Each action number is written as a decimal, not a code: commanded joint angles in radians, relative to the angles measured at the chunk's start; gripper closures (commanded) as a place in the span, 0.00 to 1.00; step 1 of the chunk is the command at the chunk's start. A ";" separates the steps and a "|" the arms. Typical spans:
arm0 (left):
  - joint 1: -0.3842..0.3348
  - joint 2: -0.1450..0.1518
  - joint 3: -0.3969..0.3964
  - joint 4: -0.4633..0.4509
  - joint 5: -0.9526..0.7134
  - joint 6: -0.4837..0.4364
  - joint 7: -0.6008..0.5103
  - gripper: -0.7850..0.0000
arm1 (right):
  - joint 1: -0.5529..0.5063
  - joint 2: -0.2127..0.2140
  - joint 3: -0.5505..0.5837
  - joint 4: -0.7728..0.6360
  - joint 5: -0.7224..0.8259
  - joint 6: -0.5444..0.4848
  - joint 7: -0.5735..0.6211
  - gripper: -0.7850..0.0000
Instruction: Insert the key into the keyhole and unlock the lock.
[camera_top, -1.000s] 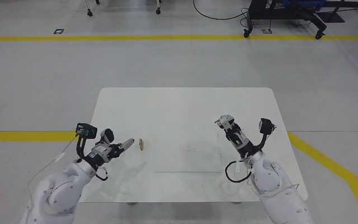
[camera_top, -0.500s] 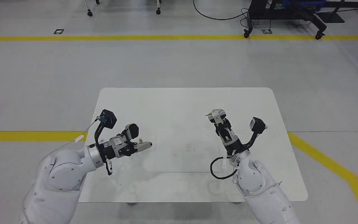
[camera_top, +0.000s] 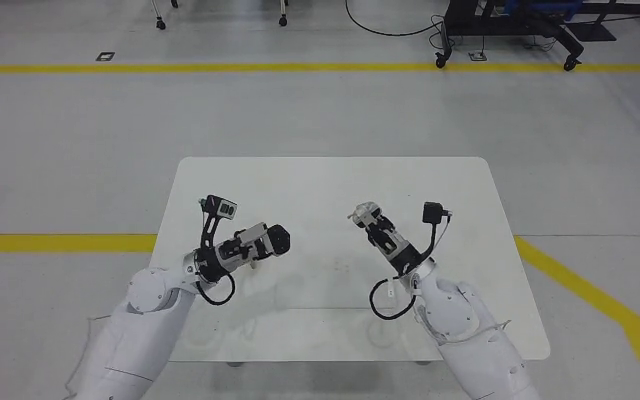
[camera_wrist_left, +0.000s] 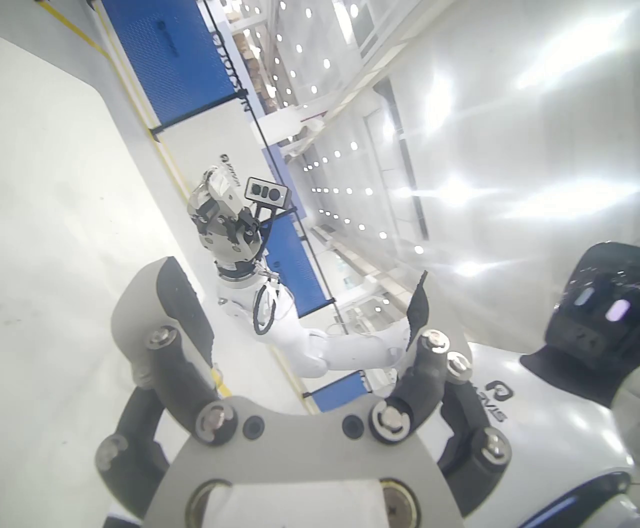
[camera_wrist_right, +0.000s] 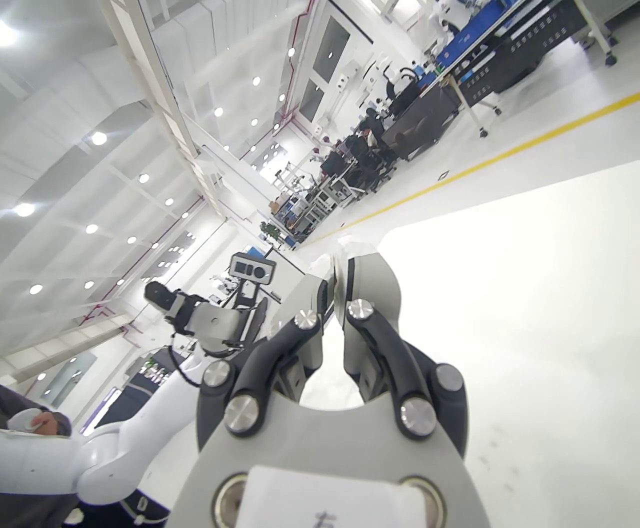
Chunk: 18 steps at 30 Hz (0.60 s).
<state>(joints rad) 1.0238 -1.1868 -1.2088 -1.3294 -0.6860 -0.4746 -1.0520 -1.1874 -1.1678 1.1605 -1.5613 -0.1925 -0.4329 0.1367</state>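
Key (camera_top: 357, 212): apparently the thin piece clamped in the right end effector (camera_wrist_right: 339, 280), above the tabletop (camera_top: 300, 180).
Left end effector (camera_wrist_left: 295, 290): fingers apart, empty.
Advice: key is best held steady, faced toward the left arm.

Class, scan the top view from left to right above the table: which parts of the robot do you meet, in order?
In order: left arm's wrist camera → left pincer → right pincer → right arm's wrist camera.
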 joint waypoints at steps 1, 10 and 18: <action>-0.042 -0.011 0.036 0.052 -0.008 -0.005 0.002 0.11 | -0.002 0.000 0.005 -0.006 0.034 0.017 0.039 1.00; -0.147 -0.050 0.159 0.159 0.115 -0.101 0.063 0.50 | 0.024 -0.011 -0.028 0.018 0.151 0.043 0.167 1.00; -0.185 -0.072 0.202 0.218 0.180 -0.117 0.162 0.53 | 0.064 -0.022 -0.045 0.058 0.230 0.013 0.222 1.00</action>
<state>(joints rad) 0.8415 -1.2577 -1.0093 -1.1160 -0.5108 -0.5923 -0.8963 -1.1259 -1.1895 1.1157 -1.5065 0.0331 -0.4172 0.3532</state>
